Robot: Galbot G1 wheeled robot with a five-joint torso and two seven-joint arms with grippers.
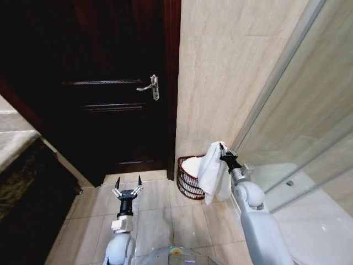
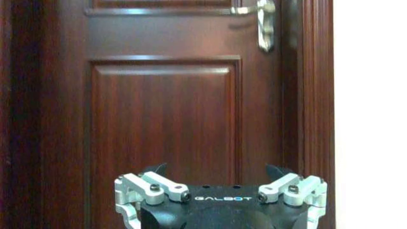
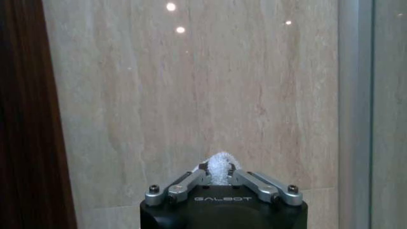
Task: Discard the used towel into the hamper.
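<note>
One towel: white towel (image 1: pixel 214 171) hangs from the right pincer (image 1: pixel 222 149), pinched at its top edge so the rest drapes free and can fall straight once let go.
Right pincer: closed tight on a tuft of towel; in the right wrist view the tips (image 3: pixel 219 172) meet around the white cloth, facing the beige wall tiles.
Right arm: reached forward and raised, wrist just beside the glass shower screen (image 1: pixel 298 110), the cloth hanging over the hamper's near rim.
Hamper: reddish-brown ribbed hamper (image 1: pixel 187 185) stands on the floor in the corner between the dark door (image 1: pixel 110 83) and the tiled wall, white cloth already showing inside.
Left pincer: empty left pincer (image 1: pixel 127 189), fingers spread wide, held low and idle toward the door, well apart from the hamper.
Judgement: towel looks placed for release, near the rim.
</note>
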